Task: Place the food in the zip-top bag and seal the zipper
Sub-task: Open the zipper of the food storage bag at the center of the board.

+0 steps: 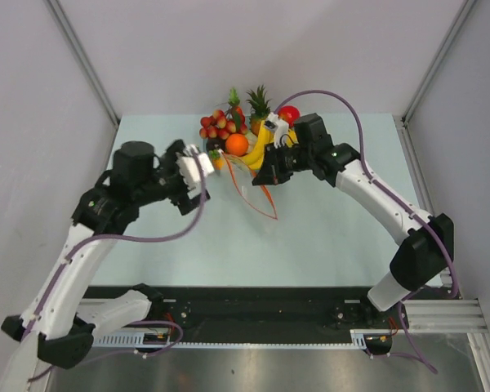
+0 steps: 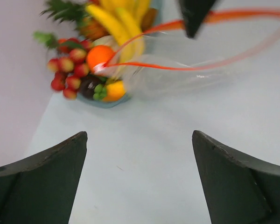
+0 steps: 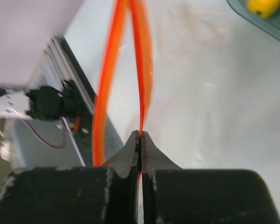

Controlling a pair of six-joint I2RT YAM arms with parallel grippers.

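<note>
The counter [image 1: 327, 245] runs between grey walls [image 1: 33, 122] left and right. Its near half, between my two arms, is the open room for moving.

My left hand [image 2: 140, 134] hangs over the left-middle of the counter with its fingers spread wide, touching nothing and aimed at the fruit.

Just right of it, at the far middle, sits one blue-tinted tray [image 2: 102, 103]. Heaped in it are one berry cluster [image 2: 67, 70], one orange [image 2: 99, 56], one banana bunch [image 2: 123, 25], one pineapple [image 1: 260, 102] and, at the far right of the heap, one apple [image 1: 288, 113].

The one bag [image 2: 177, 77] sits just in front of the tray, with its mouth corner against the orange and its clear body trailing toward the near side. Nothing lies inside it.

My right hand [image 3: 141, 140] is above the bag, right beside the bananas. Its fingers are pressed together, pinching the zipper [image 3: 144, 70], whose two red-orange lips bow apart beyond the grip.
</note>
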